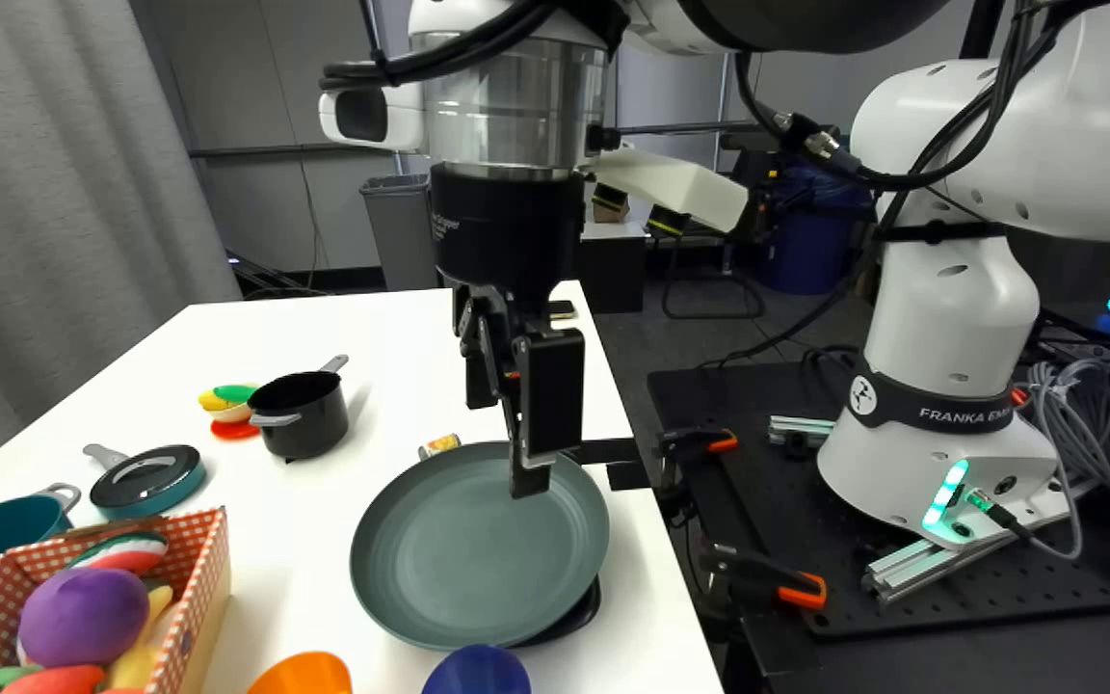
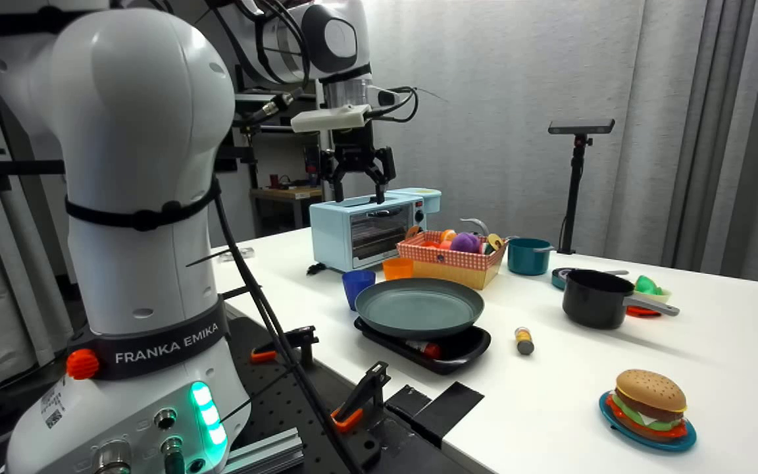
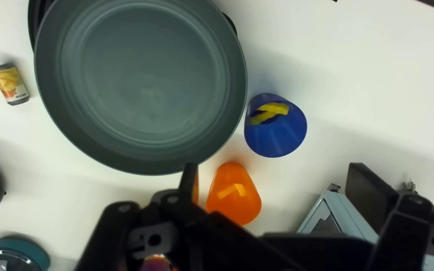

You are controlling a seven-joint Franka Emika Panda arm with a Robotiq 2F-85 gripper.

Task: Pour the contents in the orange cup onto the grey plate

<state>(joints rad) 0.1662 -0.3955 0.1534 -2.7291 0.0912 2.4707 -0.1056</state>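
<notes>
Grey curtains point(image 2: 497, 79) hang behind a white tabletop point(image 2: 537, 401). On the tabletop, a small bright orange plastic cup point(image 3: 236, 210) stands upright near a large round grey-teal plate point(image 3: 145, 75) with a raised rim. In the wrist view, yellow stick-shaped pieces point(image 3: 239, 189) lie inside the orange cup. A deep blue plastic cup point(image 3: 279, 139) stands just beside the plate and near the orange cup; it also contains yellow sticks point(image 3: 275, 108). The plate sits over a black rectangular tray point(image 2: 468, 349); contact between the two is partly hidden and could not be verified. Black two-fingered pincer point(image 2: 359, 196): raised above the tabletop, jaws wide apart. Across the plate from the blue cup, a small yellow-labelled can point(image 3: 10, 84) lies on its side. Also noted: a light blue toaster oven point(image 2: 334, 237), a red-and-white checked basket point(image 2: 458, 272) filled with coloured items point(image 2: 464, 242), a black handled pot point(image 2: 591, 307) and a brown-bunned burger point(image 2: 651, 398) on a small teal dish point(image 2: 678, 444).
</notes>
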